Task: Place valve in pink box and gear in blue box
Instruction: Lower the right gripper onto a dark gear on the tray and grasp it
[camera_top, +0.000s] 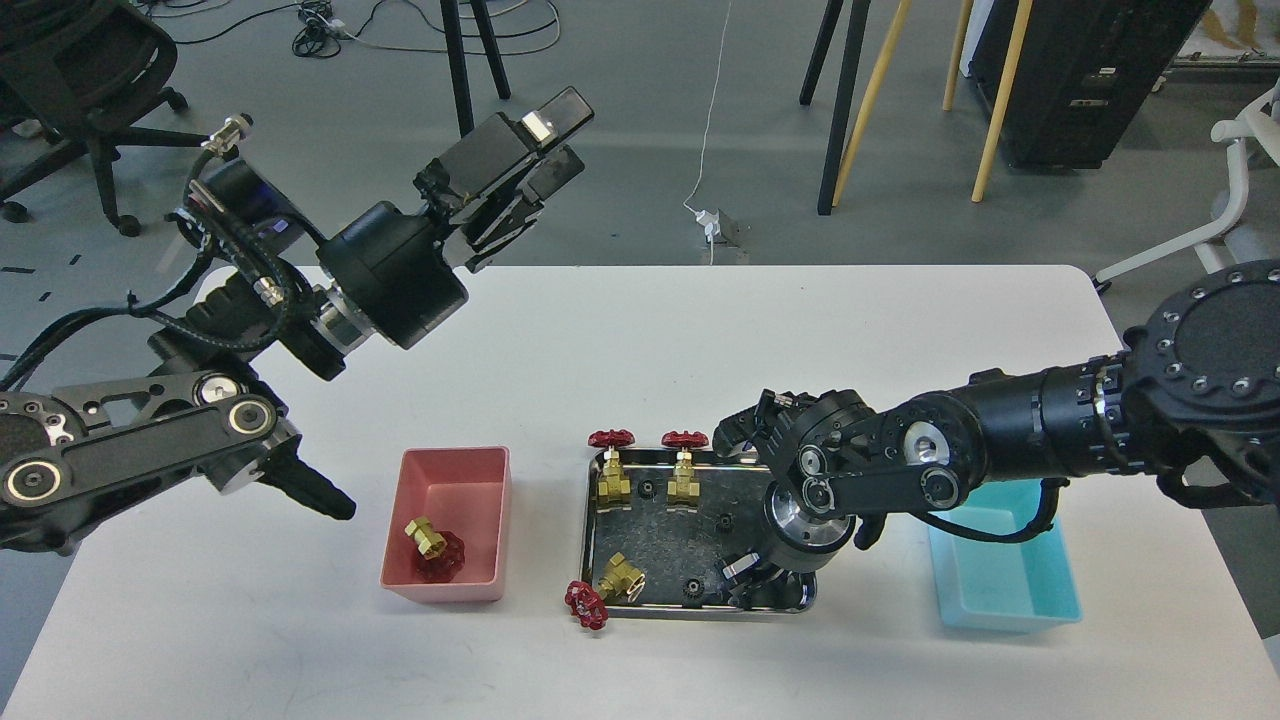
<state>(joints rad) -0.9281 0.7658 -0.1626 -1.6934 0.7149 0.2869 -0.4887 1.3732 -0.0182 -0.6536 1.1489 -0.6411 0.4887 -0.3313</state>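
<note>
One valve lies in the pink box. Two valves stand at the back of a steel tray. A third lies at its front left, with its red wheel over the rim. Three black gears lie in the tray. My right gripper points down into the tray's front right corner; its fingers are dark and I cannot tell them apart. The blue box looks empty. My left gripper is open and empty, high above the table's far left.
The white table carries the pink box, tray and blue box in a row near the front. My right forearm lies over the blue box's back edge. My left elbow hangs left of the pink box.
</note>
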